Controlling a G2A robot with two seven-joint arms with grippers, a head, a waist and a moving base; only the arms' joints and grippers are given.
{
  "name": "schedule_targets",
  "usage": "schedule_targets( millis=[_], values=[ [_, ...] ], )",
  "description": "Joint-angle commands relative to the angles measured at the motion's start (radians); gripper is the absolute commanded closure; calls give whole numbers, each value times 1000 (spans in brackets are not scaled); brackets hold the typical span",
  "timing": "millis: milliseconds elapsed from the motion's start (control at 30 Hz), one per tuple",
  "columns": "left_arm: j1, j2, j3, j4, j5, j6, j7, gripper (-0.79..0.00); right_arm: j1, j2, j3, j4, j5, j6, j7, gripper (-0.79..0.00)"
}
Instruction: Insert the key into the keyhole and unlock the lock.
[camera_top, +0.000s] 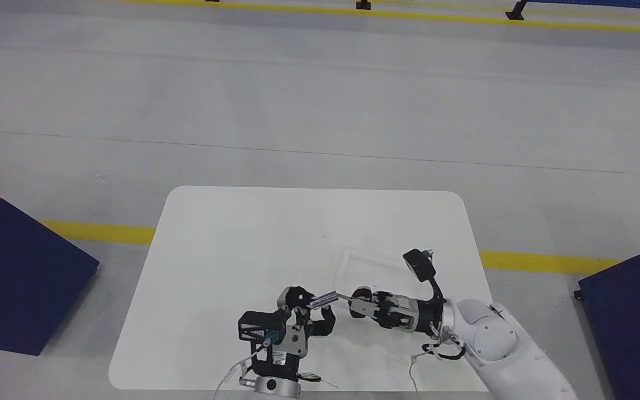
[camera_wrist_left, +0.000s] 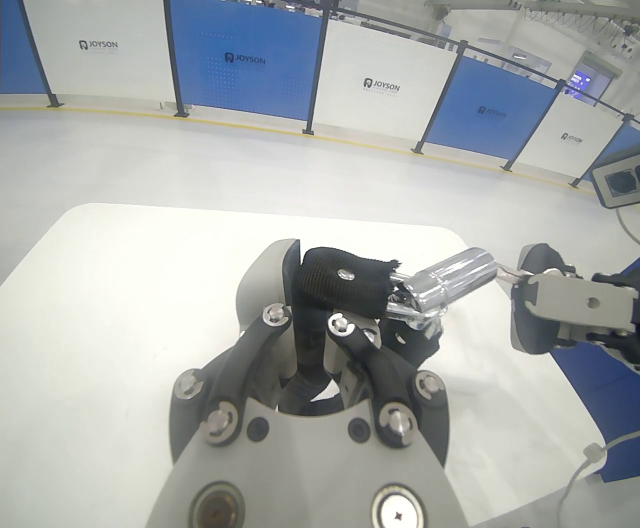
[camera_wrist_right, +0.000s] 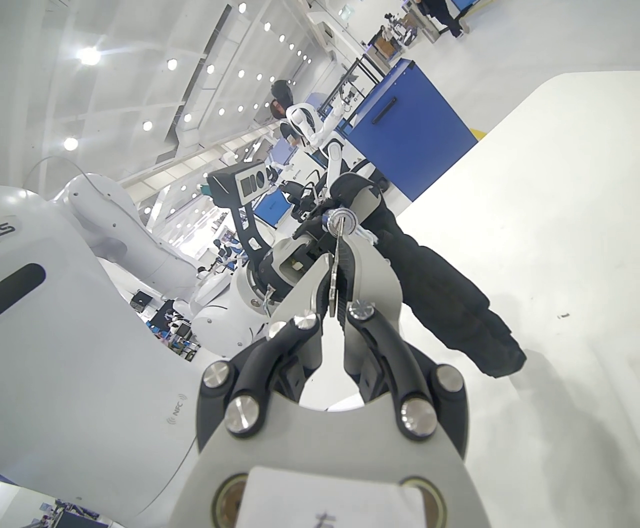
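Note:
A chrome cylinder lock (camera_wrist_left: 452, 280) is held off the white table (camera_top: 250, 250) near its front edge, tilted. My left gripper (camera_wrist_left: 395, 310) is shut on the lock's lower part, its black fabric (camera_wrist_left: 345, 285) sleeve between the fingers. My right gripper (camera_wrist_right: 337, 255) is shut on the flat bow of a metal key (camera_wrist_right: 334, 282). The key blade points into the round keyhole face (camera_wrist_right: 341, 218) and its tip sits in the slot. In the top view the key bridges the lock (camera_top: 326, 298) in the left gripper (camera_top: 300, 312) and the right gripper (camera_top: 358, 300).
Blue cabinets stand off the table's left side (camera_top: 30, 280) and right side (camera_top: 610, 300). The table's far half is bare white surface. White cables (camera_top: 235, 372) hang by the front edge near the left arm.

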Motion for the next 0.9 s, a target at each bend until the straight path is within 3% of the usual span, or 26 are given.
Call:
schedule_targets(
  millis=[0,433,867],
  values=[
    [6,2,-8,-5,10,-17,-10,0,2,4,9,-1,8,9,28,0],
    [26,10,-50,-27,28,-132,-90,0,-3,33,73,-4,142,54,220,0],
    [50,25,-118,-70,-37,-307,-170,0,6,54,112,5,244,187,385,0]
  ],
)
